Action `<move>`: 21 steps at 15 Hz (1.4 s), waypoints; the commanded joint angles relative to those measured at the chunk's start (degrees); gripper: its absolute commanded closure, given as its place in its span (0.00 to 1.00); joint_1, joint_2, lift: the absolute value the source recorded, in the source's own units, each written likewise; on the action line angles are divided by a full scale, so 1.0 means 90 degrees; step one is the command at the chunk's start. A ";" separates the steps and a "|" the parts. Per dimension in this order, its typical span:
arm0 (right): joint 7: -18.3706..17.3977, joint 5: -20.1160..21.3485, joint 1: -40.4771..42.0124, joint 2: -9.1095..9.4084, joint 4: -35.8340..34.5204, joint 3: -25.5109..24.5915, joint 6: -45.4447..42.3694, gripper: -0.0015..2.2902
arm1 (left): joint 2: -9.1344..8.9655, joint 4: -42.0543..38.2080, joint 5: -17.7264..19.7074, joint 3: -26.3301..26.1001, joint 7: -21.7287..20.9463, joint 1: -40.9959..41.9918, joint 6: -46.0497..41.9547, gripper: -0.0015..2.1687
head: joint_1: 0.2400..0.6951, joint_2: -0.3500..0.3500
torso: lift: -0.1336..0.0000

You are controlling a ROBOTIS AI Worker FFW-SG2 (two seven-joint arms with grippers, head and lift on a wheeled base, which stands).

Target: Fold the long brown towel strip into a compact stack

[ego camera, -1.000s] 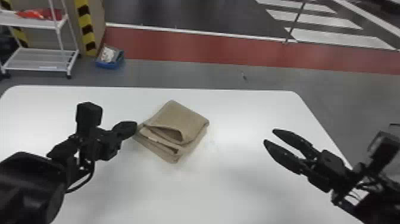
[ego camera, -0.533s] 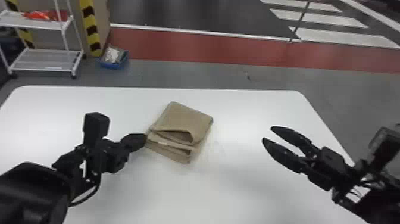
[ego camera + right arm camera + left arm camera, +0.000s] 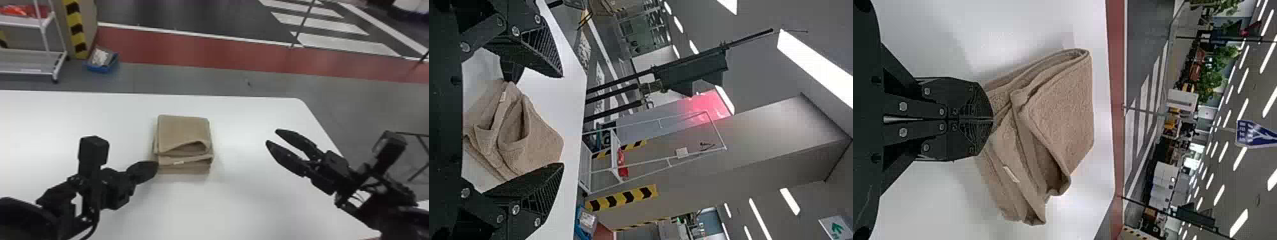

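Brown folded towel [image 3: 183, 131], one edge hidden behind the flat black fingers of the left gripper [image 3: 156, 167] in the left wrist view; small white label [image 3: 178, 162], print too small to read; white metal shelf rack [image 3: 24, 67], cut off by the head view's left and top edges; red-orange articles [image 3: 16, 11] on it, blurred; blue plastic bin [image 3: 95, 68], pale contents indistinct; white tabletop [image 3: 239, 198], cut off at left and bottom.
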 commanded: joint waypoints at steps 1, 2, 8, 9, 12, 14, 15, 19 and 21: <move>-0.0074 0.0143 -0.0252 -0.0008 0.0003 -0.0008 0.0191 0.13 | -0.0032 -0.0082 0.0055 -0.0141 0.0045 0.0066 0.0062 0.78 | 1.00 0.09 | 0.06; -0.0191 0.0240 -0.0409 -0.0047 -0.0007 0.0080 0.0250 0.13 | -0.0071 -0.0082 0.0055 -0.0161 0.0055 0.0095 0.0062 0.78 | 1.00 0.08 | 0.06; -0.0045 0.3170 -0.2127 -0.0252 0.0755 0.2111 -0.0571 0.10 | -0.0022 -0.0844 0.0230 0.0533 0.0455 0.0427 0.0042 0.78 | 1.00 0.13 | 0.06; -0.0045 0.3580 -0.2264 -0.0291 0.0882 0.2453 -0.1000 0.10 | 0.0036 -0.0893 0.0309 0.0738 0.0533 0.0495 0.0042 0.73 | 1.00 0.17 | 0.06; 0.0463 0.4781 -0.2821 -0.0291 0.1380 0.3332 -0.1586 0.12 | 0.0105 -0.0932 0.0465 0.1314 0.0592 0.0535 0.0003 0.70 | 1.00 0.36 | 0.06; 0.0854 0.5768 -0.3055 -0.0291 0.1595 0.3928 -0.1664 0.14 | 0.0105 -0.0854 0.0543 0.1626 0.0612 0.0564 0.0003 0.70 | 1.00 0.46 | 0.06; 0.0883 0.6178 -0.3094 -0.0291 0.1683 0.4172 -0.1645 0.15 | 0.0105 -0.0824 0.0562 0.1705 0.0602 0.0564 0.0003 0.70 | 1.00 0.50 | 0.06; 0.0844 0.7272 -0.3309 -0.0203 0.2093 0.4846 -0.1567 0.21 | 0.0144 -0.0805 0.0572 0.1714 0.0602 0.0535 0.0003 0.70 | 1.00 0.60 | 0.06; 0.0766 0.7740 -0.3407 -0.0184 0.2239 0.5158 -0.1547 0.21 | 0.0144 -0.0805 0.0562 0.1685 0.0602 0.0535 0.0003 0.70 | 1.00 0.61 | 0.06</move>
